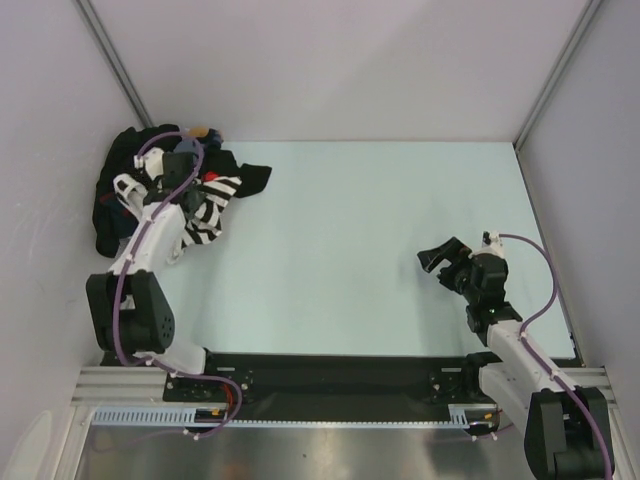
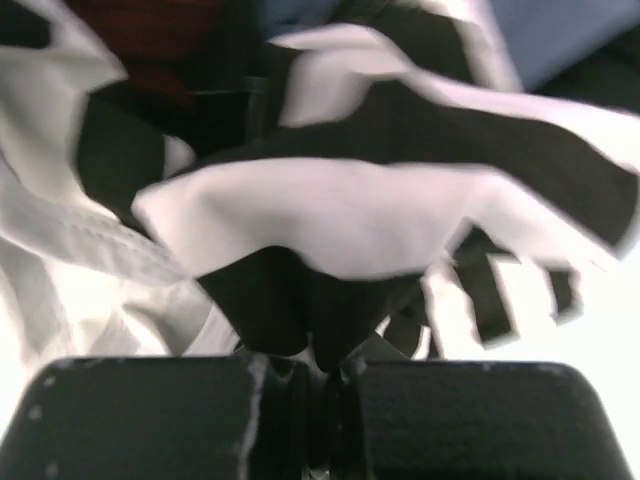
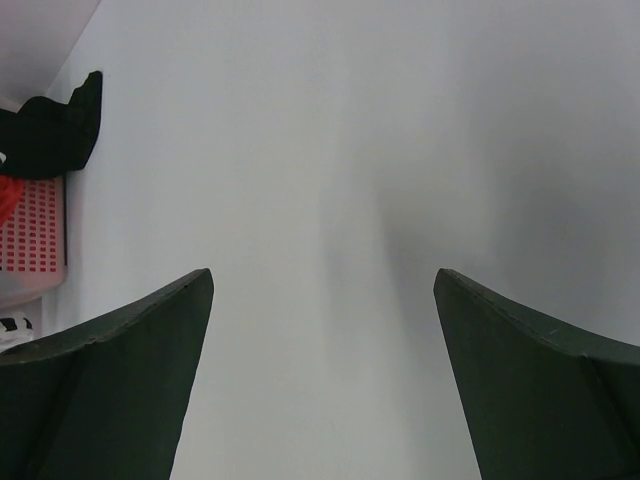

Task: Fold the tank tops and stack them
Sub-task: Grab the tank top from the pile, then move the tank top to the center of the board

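Observation:
The black-and-white striped tank top (image 1: 212, 205) hangs crumpled off the pile at the table's far left, and it fills the left wrist view (image 2: 350, 220). My left gripper (image 1: 190, 188) is shut on a dark fold of it (image 2: 325, 372). A dark navy jersey (image 1: 112, 205) lies bunched in the same pile, partly under my left arm. A bit of dark red cloth (image 2: 150, 25) shows behind the stripes. My right gripper (image 1: 447, 265) is open and empty over bare table at the right, with its fingers wide apart (image 3: 322, 275).
A pale pink basket (image 3: 35, 235) sits under the pile and is mostly hidden in the top view. A black cloth flap (image 1: 248, 178) spills onto the table (image 1: 380, 220). Grey walls close in the left, back and right sides.

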`<act>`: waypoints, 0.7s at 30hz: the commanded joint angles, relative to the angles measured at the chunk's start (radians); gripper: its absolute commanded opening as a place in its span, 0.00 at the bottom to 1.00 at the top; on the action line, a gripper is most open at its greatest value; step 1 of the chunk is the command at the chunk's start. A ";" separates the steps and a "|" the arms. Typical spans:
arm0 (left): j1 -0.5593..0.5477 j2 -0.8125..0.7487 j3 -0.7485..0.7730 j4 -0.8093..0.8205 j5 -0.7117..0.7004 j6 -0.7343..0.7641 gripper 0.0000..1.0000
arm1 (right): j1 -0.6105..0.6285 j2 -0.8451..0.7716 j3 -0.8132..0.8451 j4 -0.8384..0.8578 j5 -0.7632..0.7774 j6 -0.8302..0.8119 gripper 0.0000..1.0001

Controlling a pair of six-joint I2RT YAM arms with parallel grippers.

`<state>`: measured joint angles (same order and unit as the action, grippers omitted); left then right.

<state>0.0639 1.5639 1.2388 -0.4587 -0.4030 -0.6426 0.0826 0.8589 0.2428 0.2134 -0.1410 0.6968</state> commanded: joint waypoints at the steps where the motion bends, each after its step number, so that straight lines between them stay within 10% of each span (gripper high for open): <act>1: -0.113 -0.186 0.022 0.047 -0.062 0.056 0.00 | -0.003 0.012 0.006 0.049 -0.020 -0.002 1.00; 13: -0.415 -0.734 -0.001 -0.035 0.082 0.092 0.02 | -0.003 0.029 0.016 0.058 -0.049 -0.002 1.00; 21: -0.599 -0.584 -0.015 0.118 0.360 -0.016 0.00 | -0.003 0.046 0.024 0.063 -0.052 -0.010 0.99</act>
<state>-0.4503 0.8242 1.2457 -0.3962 -0.1482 -0.6197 0.0826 0.9031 0.2428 0.2371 -0.1783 0.6979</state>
